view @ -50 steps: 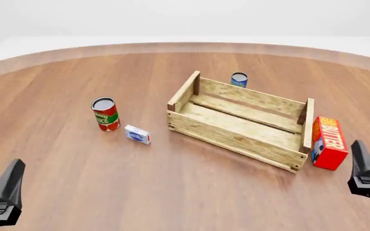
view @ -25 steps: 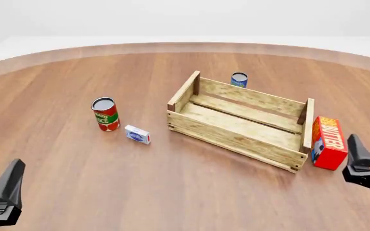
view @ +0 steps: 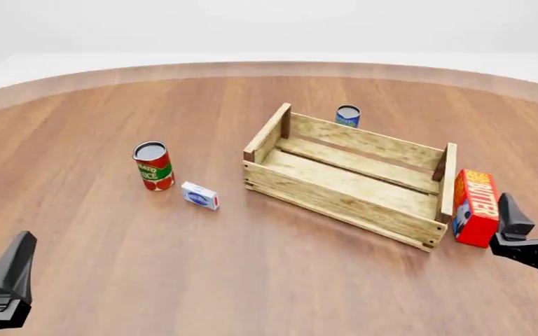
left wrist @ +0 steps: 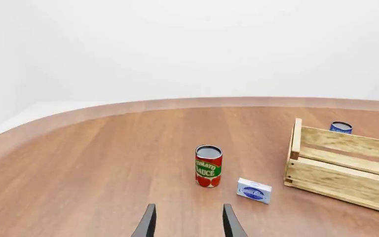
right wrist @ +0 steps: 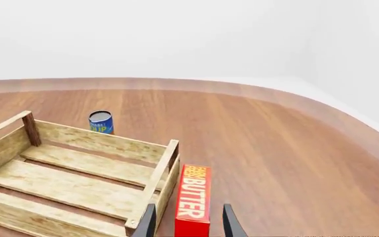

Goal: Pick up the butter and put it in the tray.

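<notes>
— Black fingers first: how does the right gripper (right wrist: 185,223) stand?

— Its two fingers are spread, holding nothing. In the right wrist view the butter (right wrist: 193,199) sits between the fingertips, with gaps on both sides. From the front, the right gripper (view: 535,231) is just beside the butter (view: 478,207), on its near right side, not touching it.

— And where is the butter itself?

— It stands on the wooden table (view: 82,147), outside the tray (view: 349,176), just beside the tray's right end board. White "BUTTER" lettering runs along its top face, and a blue patch shows on its near side.

— What about the left gripper (left wrist: 188,222)?

— Its fingers are also apart and empty. In the front view the left gripper (view: 3,283) hangs low at the near left corner, well apart from everything else.

— What else is on the table?

— A tomato sauce can (view: 153,166) stands upright left of the tray, with a small white-and-blue box (view: 199,195) just beside it, toward the tray. A blue can (view: 347,115) stands behind the tray's far wall. The tray holds nothing between its slats.
</notes>
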`<action>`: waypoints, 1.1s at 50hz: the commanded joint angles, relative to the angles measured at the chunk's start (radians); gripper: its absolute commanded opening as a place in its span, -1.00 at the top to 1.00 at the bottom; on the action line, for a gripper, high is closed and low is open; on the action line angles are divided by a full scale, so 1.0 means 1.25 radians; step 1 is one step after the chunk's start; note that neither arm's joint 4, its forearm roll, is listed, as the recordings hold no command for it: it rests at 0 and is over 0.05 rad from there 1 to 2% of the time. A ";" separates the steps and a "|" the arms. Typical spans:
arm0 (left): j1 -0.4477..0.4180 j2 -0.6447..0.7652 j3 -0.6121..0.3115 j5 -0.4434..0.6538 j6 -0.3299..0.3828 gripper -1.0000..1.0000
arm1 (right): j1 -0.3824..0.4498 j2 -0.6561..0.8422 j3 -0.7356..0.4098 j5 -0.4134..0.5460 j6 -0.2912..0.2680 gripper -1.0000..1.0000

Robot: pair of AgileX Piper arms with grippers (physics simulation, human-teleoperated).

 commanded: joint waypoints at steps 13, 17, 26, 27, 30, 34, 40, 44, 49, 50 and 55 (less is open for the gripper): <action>0.000 0.000 0.000 0.000 0.000 -1.00 | -0.007 0.280 0.000 -0.238 0.012 -1.00; 0.000 0.000 0.000 0.000 0.000 -1.00 | -0.010 0.307 0.000 -0.260 0.014 -1.00; 0.000 0.000 0.000 0.000 0.000 -1.00 | -0.011 0.331 0.000 -0.272 0.016 -1.00; 0.000 0.000 0.000 0.000 0.000 -1.00 | -0.012 0.331 0.000 -0.273 0.016 -1.00; 0.000 0.000 0.000 0.000 0.000 -1.00 | -0.013 0.335 0.000 -0.273 0.016 -1.00; 0.000 0.000 0.000 0.000 0.000 -1.00 | -0.014 0.338 0.000 -0.273 0.014 -1.00; 0.000 0.000 0.000 0.000 0.000 -1.00 | -0.013 0.342 0.000 -0.273 0.014 -1.00; 0.000 0.000 0.000 0.000 0.000 -1.00 | -0.012 0.347 0.000 -0.273 0.015 -1.00; 0.000 0.000 0.000 0.000 0.000 -1.00 | -0.015 0.349 0.000 -0.273 0.016 -1.00; 0.000 0.000 0.000 0.000 0.000 -1.00 | -0.015 0.350 0.000 -0.273 0.016 -1.00; 0.000 0.000 0.000 0.000 0.000 -1.00 | -0.017 0.355 0.000 -0.273 0.016 -1.00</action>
